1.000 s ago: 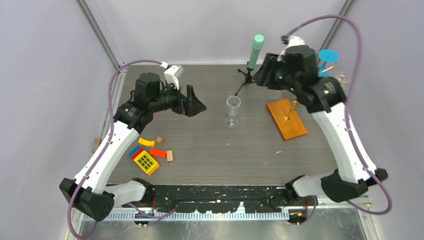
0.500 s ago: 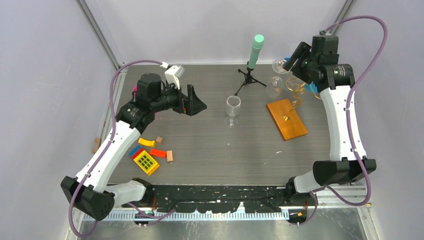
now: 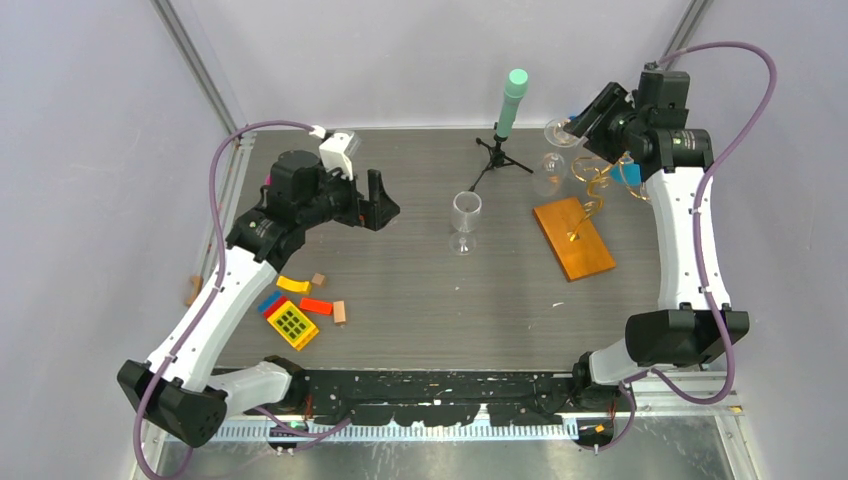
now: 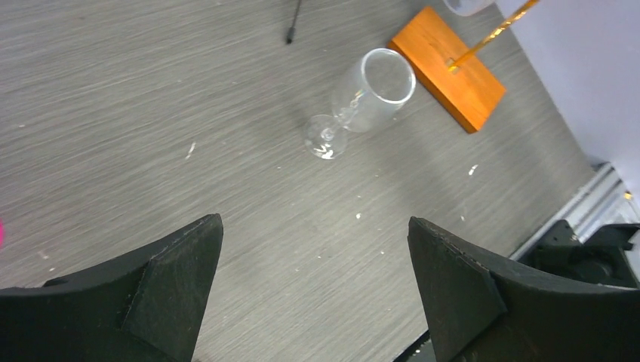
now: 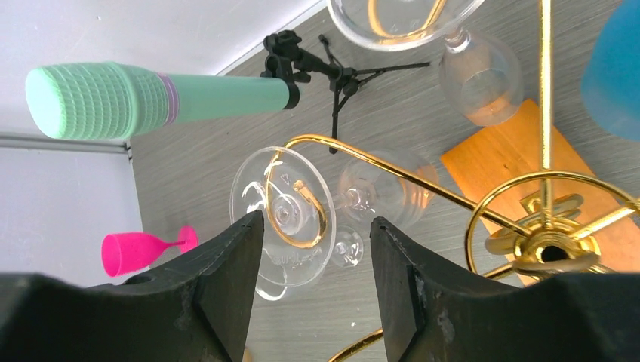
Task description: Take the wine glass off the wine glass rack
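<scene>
1. R gripper (image 5: 315, 222) up at wine glass rack (image 3: 573, 238), nr far-right corner of worktop (image 3: 420, 300).
2. Unclenched, jaws apart either side of foot of hanging wine glass (image 5: 283, 215); no clamp seen.
3. L gripper (image 4: 313, 226) released, wide, above worktop's left part.
4. 2nd wine glass (image 3: 465, 220) upright mid-worktop.
5. Mint-green mic (image 3: 512, 100) on tripod by far edge.

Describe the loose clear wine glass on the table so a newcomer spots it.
On the grey table, look near the middle, beside the black tripod and left of the rack's orange-brown base. The clear wine glass stands there upright on its foot, alone; the other clear glasses hang from the gold rack.
</scene>
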Controlling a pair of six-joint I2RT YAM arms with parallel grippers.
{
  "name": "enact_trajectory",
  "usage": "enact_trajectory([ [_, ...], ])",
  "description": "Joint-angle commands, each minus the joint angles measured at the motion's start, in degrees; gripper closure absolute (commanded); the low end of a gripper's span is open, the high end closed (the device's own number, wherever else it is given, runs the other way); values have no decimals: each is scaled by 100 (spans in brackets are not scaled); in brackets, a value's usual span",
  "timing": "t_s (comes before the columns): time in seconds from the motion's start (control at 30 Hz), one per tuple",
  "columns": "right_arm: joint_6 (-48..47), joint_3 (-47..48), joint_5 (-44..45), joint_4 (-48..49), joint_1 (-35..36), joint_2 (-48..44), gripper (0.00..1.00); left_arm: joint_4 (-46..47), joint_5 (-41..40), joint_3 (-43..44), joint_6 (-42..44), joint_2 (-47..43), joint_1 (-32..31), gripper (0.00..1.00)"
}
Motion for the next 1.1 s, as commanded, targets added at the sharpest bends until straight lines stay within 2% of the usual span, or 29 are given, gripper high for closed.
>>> enact_trajectory([
  [0.0, 23, -133, -359, 345, -16, -51, 42, -89, -614, 101, 236, -217, 8, 4],
  [0.27, -112, -251, -369, 449, -16, 7, 56, -56, -605, 66, 227, -221, 8, 4],
  [0.63, -282, -441, -26, 749, -16, -26, 61, -56, -645, -5, 237, -266, 8, 4],
  [0.9, -385, -413, 106, 710, -16, -49, 82, -35, -660, -48, 249, -277, 8, 4],
  [1.07, -275, -462, -17, 903, -16, -135, 87, -15, -675, -73, 254, -277, 8, 4],
])
